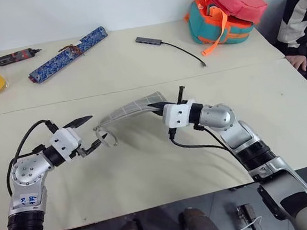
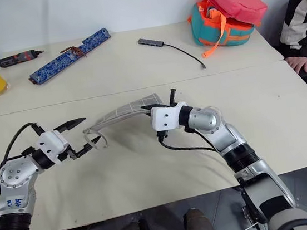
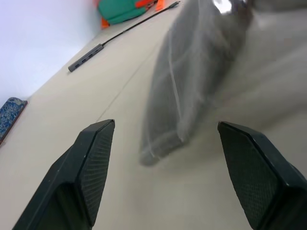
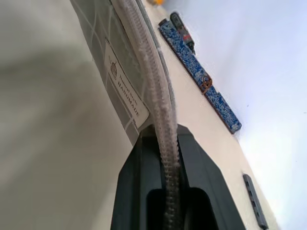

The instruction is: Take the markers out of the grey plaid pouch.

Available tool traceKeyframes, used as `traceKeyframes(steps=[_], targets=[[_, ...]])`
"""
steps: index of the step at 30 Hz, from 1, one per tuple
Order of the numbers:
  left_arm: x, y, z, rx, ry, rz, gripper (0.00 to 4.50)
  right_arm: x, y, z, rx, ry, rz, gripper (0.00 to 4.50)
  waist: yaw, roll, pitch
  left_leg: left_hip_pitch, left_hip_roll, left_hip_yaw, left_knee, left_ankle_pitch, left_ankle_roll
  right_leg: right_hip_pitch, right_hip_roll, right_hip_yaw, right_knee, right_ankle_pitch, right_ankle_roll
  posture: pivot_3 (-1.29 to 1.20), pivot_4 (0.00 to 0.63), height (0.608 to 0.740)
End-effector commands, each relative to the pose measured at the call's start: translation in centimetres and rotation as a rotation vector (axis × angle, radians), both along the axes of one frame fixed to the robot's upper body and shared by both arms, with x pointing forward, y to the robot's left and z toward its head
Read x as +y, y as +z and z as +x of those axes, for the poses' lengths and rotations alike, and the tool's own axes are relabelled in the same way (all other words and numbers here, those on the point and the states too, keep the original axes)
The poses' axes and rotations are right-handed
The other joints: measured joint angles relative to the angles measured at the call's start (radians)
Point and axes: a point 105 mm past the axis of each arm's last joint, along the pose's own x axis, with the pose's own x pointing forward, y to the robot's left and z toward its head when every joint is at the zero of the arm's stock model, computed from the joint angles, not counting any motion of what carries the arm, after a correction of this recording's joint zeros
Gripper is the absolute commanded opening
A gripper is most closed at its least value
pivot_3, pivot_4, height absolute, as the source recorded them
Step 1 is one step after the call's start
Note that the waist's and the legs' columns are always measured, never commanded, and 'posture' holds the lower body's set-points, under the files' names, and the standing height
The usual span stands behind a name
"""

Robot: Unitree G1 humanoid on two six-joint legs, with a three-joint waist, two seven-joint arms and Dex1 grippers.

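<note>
Left gripper (image 1: pixel 89 135) wide open, empty, just beside metal ring (image 1: pixel 106 137) at grey plaid pouch (image 1: pixel 131 107) low end. Pouch lifted off table (image 1: pixel 149 171), sagging leftward. Right gripper (image 1: pixel 158 106) clamped tight on pouch's zipper edge. No markers out; emptying left to do, likely regrasp or shake next.

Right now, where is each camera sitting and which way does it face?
Left and right eye views: head, looking down at the table; both arms, right gripper clamping the grey plaid fabric pouch.
Left wrist view: along the open left gripper toward that pouch.
Right wrist view: along its shut fingers, pouch edge between them.
Shared: the long blue patterned roll and the pouch.
</note>
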Motion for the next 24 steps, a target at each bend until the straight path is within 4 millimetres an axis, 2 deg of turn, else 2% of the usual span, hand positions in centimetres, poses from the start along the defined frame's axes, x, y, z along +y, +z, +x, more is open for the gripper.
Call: traceKeyframes(steps=[1, 10, 13, 22, 24], targets=[[-0.7, 0.9, -0.1, -0.044, -0.026, -0.034, 3.66, 0.1, 1.6, -0.4, 0.020, 0.039, 0.061, 0.00, 0.000, 0.000, 0.000, 0.000, 0.000, 0.000, 0.000, 0.000, 0.000, 0.000, 0.000, 0.000, 0.000, 0.000, 0.000, 0.00, 0.150, 0.740], [-2.3, 1.9, -0.8, -0.043, -0.122, -0.120, 3.66, -0.1, 1.2, -0.3, 0.062, 0.040, 0.047, 0.00, 0.000, 0.000, 0.000, 0.000, 0.000, -0.001, 0.000, 0.000, 0.000, 0.000, 0.000, 0.000, 0.000, 0.000, 0.000, 0.00, 0.150, 0.740], [-2.0, 1.3, -1.2, -0.006, -0.134, -0.116, 3.06, -0.3, 1.1, -0.2, 0.064, 0.033, 0.040, 0.00, -0.001, 0.000, 0.000, 0.000, 0.000, -0.001, 0.000, 0.000, 0.000, 0.000, 0.000, 0.000, 0.000, 0.000, 0.000, 0.00, 0.150, 0.740], [-1.5, 0.2, -1.2, 0.025, -0.108, -0.104, 0.09, -0.3, 1.4, -0.2, 0.066, 0.032, 0.060, 0.00, 0.000, 0.000, 0.000, 0.000, 0.000, -0.001, 0.001, 0.000, 0.000, 0.000, 0.000, 0.000, 0.000, 0.000, 0.000, 0.00, 0.150, 0.740], [-1.4, 0.2, -1.2, 0.024, -0.103, -0.099, 0.01, -0.3, 1.4, -0.2, 0.065, 0.033, 0.060, 0.00, 0.000, 0.000, 0.000, 0.000, 0.000, -0.001, 0.001, 0.000, 0.000, 0.000, 0.000, 0.000, 0.000, 0.000, 0.000, 0.00, 0.150, 0.740]])
